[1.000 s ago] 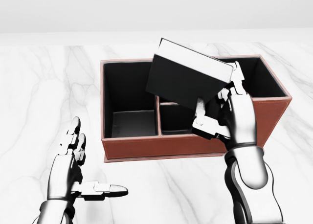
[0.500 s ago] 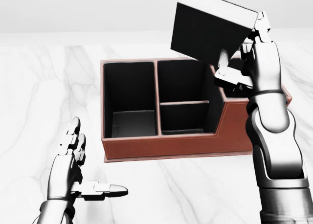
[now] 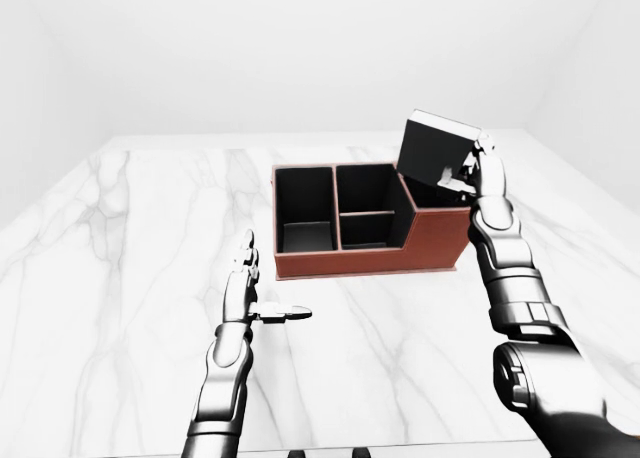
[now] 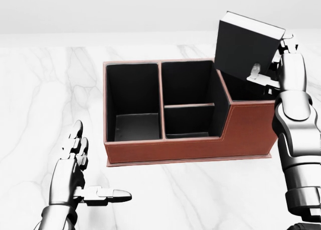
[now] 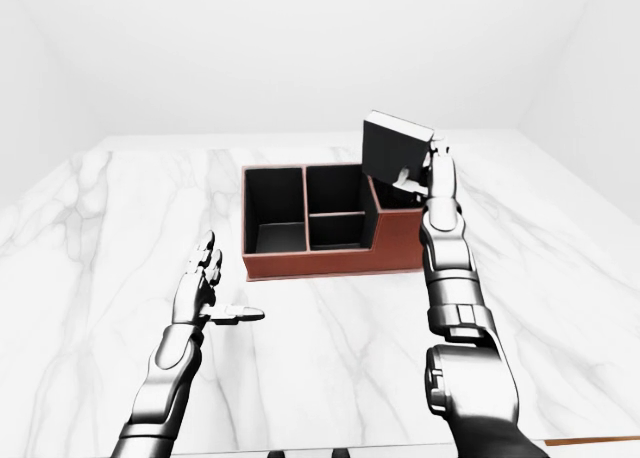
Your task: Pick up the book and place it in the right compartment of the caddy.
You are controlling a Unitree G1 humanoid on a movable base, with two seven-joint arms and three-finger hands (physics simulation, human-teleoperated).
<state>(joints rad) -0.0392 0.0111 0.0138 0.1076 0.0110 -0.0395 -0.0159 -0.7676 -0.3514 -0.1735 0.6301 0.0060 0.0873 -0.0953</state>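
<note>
The book (image 4: pixel 243 46) is black with white page edges. My right hand (image 4: pixel 275 72) is shut on it and holds it upright and tilted over the right compartment (image 4: pixel 248 89) of the caddy, at the right of the head view; its lower edge is still above the compartment. The caddy (image 4: pixel 190 142) is a red-brown box with black inner walls and several compartments, standing on the white marble table (image 4: pixel 45 89). My left hand (image 4: pixel 83 182) is open and empty, low at the left of the head view, away from the caddy.
The caddy's left compartment (image 4: pixel 135 104) and two middle compartments (image 4: pixel 188 102) hold nothing. The table's far edge (image 4: pixel 100 33) runs along the top of the head view. White walls (image 3: pixel 300 48) stand round the table.
My right hand has carried the book to the right and lowered it from high above the caddy's middle to over the right compartment. The left hand has not moved.
</note>
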